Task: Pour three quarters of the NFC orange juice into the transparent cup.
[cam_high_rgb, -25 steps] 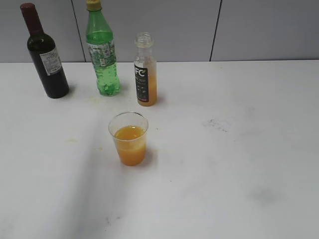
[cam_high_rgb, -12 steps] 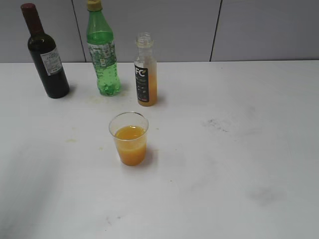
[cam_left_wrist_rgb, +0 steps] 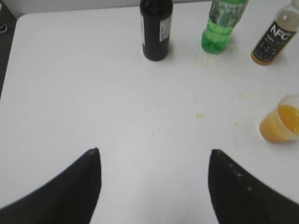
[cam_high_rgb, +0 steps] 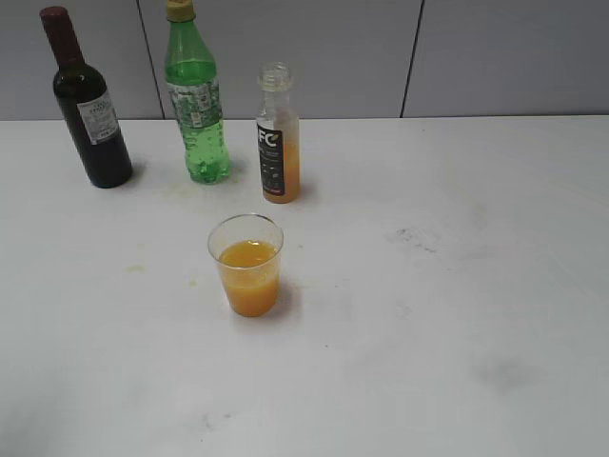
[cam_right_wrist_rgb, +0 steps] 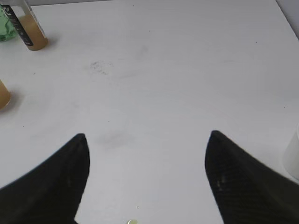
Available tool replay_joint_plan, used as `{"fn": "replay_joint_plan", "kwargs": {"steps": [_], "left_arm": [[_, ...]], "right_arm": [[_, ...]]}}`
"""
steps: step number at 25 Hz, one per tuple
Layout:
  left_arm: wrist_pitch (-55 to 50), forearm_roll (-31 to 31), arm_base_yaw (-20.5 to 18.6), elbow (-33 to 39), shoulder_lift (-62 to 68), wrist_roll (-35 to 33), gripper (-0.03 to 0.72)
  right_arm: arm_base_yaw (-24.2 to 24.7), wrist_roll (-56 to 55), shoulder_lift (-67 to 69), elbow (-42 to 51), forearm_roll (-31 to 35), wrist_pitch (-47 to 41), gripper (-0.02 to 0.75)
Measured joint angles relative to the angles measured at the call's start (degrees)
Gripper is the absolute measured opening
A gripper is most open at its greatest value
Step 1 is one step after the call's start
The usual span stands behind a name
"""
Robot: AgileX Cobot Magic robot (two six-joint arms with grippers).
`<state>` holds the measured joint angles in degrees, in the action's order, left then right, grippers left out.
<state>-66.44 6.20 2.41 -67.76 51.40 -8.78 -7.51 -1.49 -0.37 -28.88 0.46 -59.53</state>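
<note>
The NFC orange juice bottle (cam_high_rgb: 277,143) stands upright and uncapped at the back of the white table, with juice only in its lower part. It also shows in the left wrist view (cam_left_wrist_rgb: 274,38) and the right wrist view (cam_right_wrist_rgb: 27,31). The transparent cup (cam_high_rgb: 247,266) stands in front of it, about half full of orange juice, and shows in the left wrist view (cam_left_wrist_rgb: 281,123). My left gripper (cam_left_wrist_rgb: 154,154) is open and empty above bare table, well left of the cup. My right gripper (cam_right_wrist_rgb: 145,137) is open and empty over the table's right part. Neither gripper shows in the exterior view.
A dark wine bottle (cam_high_rgb: 88,105) and a green plastic bottle (cam_high_rgb: 197,100) stand at the back left beside the juice bottle. Small juice drops (cam_left_wrist_rgb: 200,115) lie on the table. A white object (cam_right_wrist_rgb: 293,151) stands at the right wrist view's right edge.
A shadow on the table's left front has drawn away toward the left and gone. Bottles and cup have not moved.
</note>
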Motion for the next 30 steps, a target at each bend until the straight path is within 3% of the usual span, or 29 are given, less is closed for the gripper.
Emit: {"fn": "replay_joint_plan", "kwargs": {"steps": [5, 12, 22, 30], "left_arm": [[1.76, 0.19, 0.00, 16.02, -13.66, 1.84, 0.548], [2.60, 0.22, 0.00, 30.68, -34.24, 5.09, 0.547], [2.04, -3.98, 0.00, 39.06, -51.12, 5.61, 0.545], [3.00, -5.18, 0.00, 40.04, -51.69, 5.67, 0.528]], "right_arm": [[0.00, 0.00, 0.00, 0.00, 0.00, 0.00, 0.591], [0.00, 0.06, 0.00, 0.00, 0.00, 0.00, 0.591], [0.00, 0.01, 0.00, 0.00, 0.00, 0.00, 0.591], [0.00, 0.01, 0.00, 0.00, 0.05, 0.00, 0.591]]}}
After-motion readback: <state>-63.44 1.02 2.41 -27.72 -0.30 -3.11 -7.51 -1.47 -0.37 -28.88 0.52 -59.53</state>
